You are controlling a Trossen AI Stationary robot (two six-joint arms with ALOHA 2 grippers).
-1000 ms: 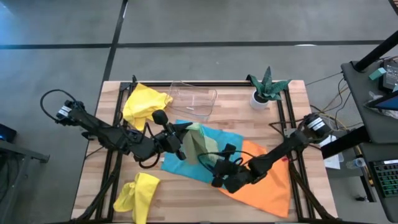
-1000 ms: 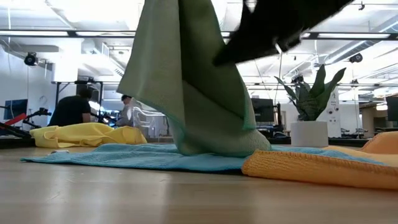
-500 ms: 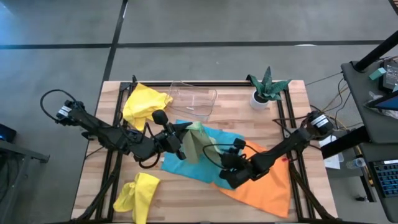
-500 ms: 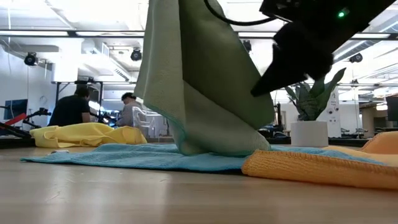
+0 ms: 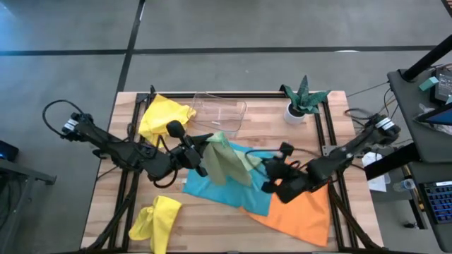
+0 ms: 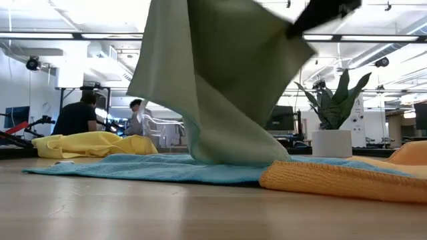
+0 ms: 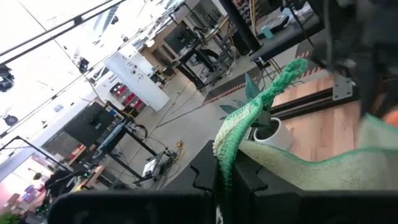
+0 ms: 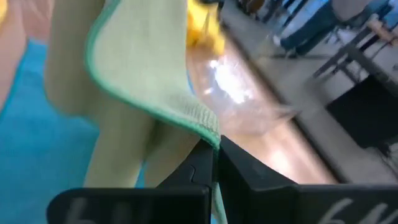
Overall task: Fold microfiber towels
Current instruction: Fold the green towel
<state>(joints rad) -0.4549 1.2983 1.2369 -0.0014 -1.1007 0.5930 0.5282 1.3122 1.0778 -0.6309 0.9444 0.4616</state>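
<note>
**Sage green towel held up between both grippers**

Sage green microfiber towel (image 5: 227,164) lifted off the table centre, stretched between two grippers, lower edge trailing onto the turquoise blue towel (image 5: 219,190). Left gripper (image 5: 205,147) at one upper corner of the green cloth, jaws clamped together on its edge; same pinch confirmed in the left wrist view, hem (image 7: 249,118) bunched between the dark fingers. Right gripper (image 5: 267,168) at the opposite corner, jaws closed tight on the stitched border, as seen in the right wrist view (image 8: 214,155). From the low view, green cloth (image 6: 213,87) hanging as a broad drape, bottom resting on the blue one (image 6: 147,168).

Turquoise towel lying flat mid-table, partly overlapping the orange towel (image 5: 300,215) spread toward the right front corner. One yellow towel (image 5: 164,116) crumpled near the far left corner, just beside the clear plastic tray (image 5: 220,113). Second yellow towel (image 5: 155,220) bunched at the near left edge. Small plant in white pot (image 5: 302,99) upright at the far right of the wooden table (image 5: 212,233). Two persons (image 6: 83,117) seated in the room beyond, seen from the low view.
</note>
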